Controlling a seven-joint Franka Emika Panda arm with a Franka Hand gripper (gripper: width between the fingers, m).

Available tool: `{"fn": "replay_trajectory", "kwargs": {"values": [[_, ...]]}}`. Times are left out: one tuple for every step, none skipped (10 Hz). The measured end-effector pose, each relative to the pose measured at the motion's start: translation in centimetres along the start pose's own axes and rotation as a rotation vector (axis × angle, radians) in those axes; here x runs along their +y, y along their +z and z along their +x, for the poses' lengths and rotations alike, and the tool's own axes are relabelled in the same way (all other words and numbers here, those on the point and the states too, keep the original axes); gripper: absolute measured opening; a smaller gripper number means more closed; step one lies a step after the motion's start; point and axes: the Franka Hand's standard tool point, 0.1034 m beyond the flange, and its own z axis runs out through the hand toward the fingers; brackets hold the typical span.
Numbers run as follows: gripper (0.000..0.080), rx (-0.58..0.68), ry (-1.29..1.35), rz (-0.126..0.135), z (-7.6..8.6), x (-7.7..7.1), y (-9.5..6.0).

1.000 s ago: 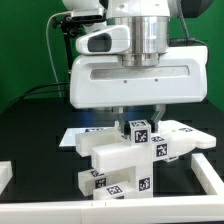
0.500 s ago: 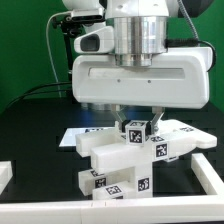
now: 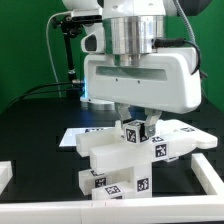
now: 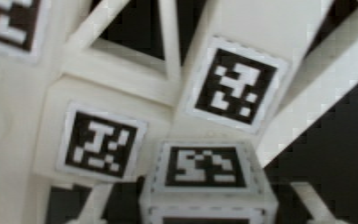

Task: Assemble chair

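Observation:
The chair parts [image 3: 112, 158] are chunky white tagged pieces stacked together in the middle of the black table. A small tagged block [image 3: 137, 132] stands on top of them. My gripper [image 3: 137, 124] reaches straight down over this block, one finger on each side. In the wrist view the block [image 4: 202, 170] sits between my fingers [image 4: 98, 200], and my gripper [image 4: 202, 205] is closed on it. Tagged slotted frames [image 4: 238, 85] lie beneath the block. Another flat white chair piece [image 3: 190, 137] lies at the exterior view's right.
The marker board [image 3: 75, 134] lies flat behind the parts at the exterior view's left. White rails border the table at the front [image 3: 100, 213], left [image 3: 5, 175] and right [image 3: 210, 176]. My large white hand hangs close above the parts.
My hand has turned about its vertical axis, so its body now sits skewed. The chair parts have not moved.

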Motion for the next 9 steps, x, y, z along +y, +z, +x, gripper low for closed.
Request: {"fn": "replay_trajectory", "kwargs": {"values": [[0.0284, 0.005, -0.012, 0.004, 0.06, -0.04, 0.00], [0.0292, 0.005, -0.033, 0.004, 0.06, -0.04, 0.01], [0.0292, 0.005, -0.058, 0.003, 0.06, -0.07, -0.02], [0.0494, 0.000, -0.197, 0.001, 0.18, -0.26, -0.27], [0.0494, 0.003, -0.407, 0.005, 0.38, -0.46, -0.45], [0.0615, 0.008, -0.509, 0.009, 0.15, -0.54, -0.40], [0.0639, 0.014, -0.534, 0.012, -0.49, -0.14, -0.04], [0.0639, 0.013, -0.598, 0.010, -0.37, -0.04, -0.01], [0.0648, 0.014, -0.682, 0.009, -0.29, 0.00, 0.03]]}}
